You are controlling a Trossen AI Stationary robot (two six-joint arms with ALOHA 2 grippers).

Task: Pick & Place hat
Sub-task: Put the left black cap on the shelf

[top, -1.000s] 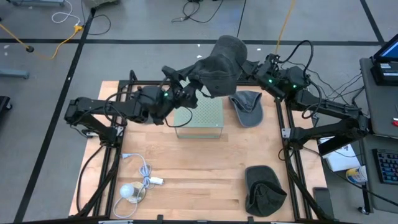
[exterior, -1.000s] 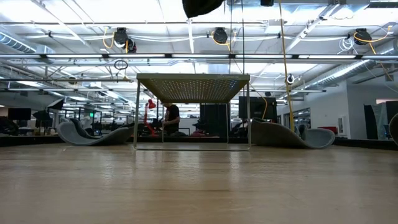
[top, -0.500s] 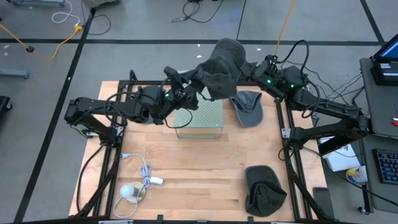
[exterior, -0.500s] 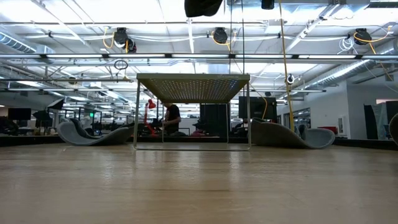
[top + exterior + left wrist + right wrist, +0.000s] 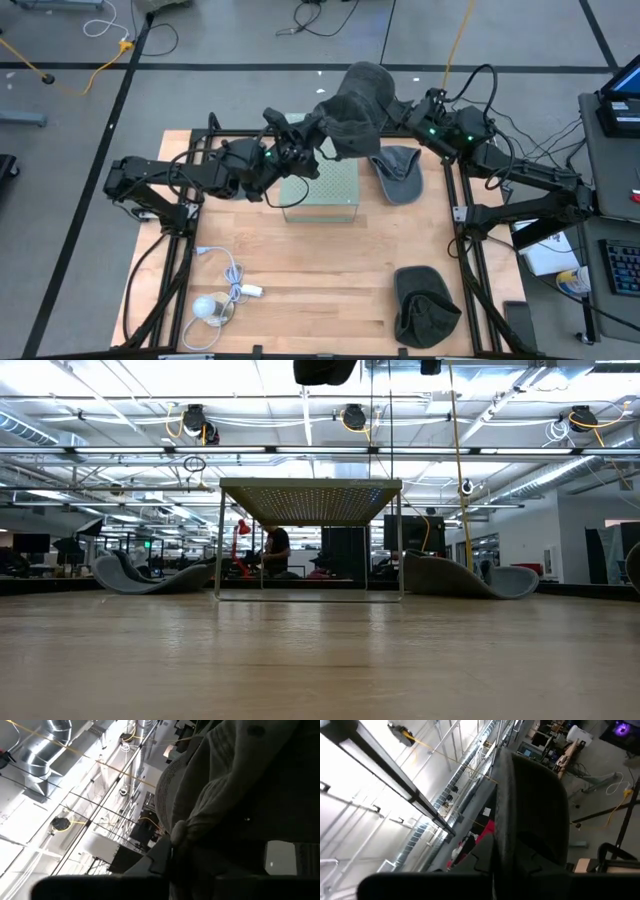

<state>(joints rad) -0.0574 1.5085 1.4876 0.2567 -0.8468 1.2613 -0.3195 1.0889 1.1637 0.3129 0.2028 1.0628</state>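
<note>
The dark grey hat (image 5: 356, 105) hangs in the air between both arms, high above the far edge of the table (image 5: 300, 290) and just behind the small clear stand (image 5: 320, 190) with the pale green top. The left gripper (image 5: 312, 135) is clenched on a bunched fold at the hat's left side; the left wrist view shows the cloth gathered into a knot right at the fingers. The right gripper (image 5: 400, 112) grasps the opposite rim, and the right wrist view shows the rim edge-on, running out from its fingers.

Over the last second the left gripper has closed on the hat. The hat has shifted only slightly, settling a touch lower and more toward the stand, and the left gripper has crept a little inward under it. In the low view the hat (image 5: 325, 370) shows only as a dark shape at the top edge, now sitting in about the same place as 1 second ago.

That small drift suggests the 2 arms are lining the hat up over the stand, not yet lowering it. 3 more hats (image 5: 398, 172) lie on the table, 1 on each side of the stand and 1 (image 5: 425, 305) near the front right corner, along with a white cable (image 5: 225, 290).
</note>
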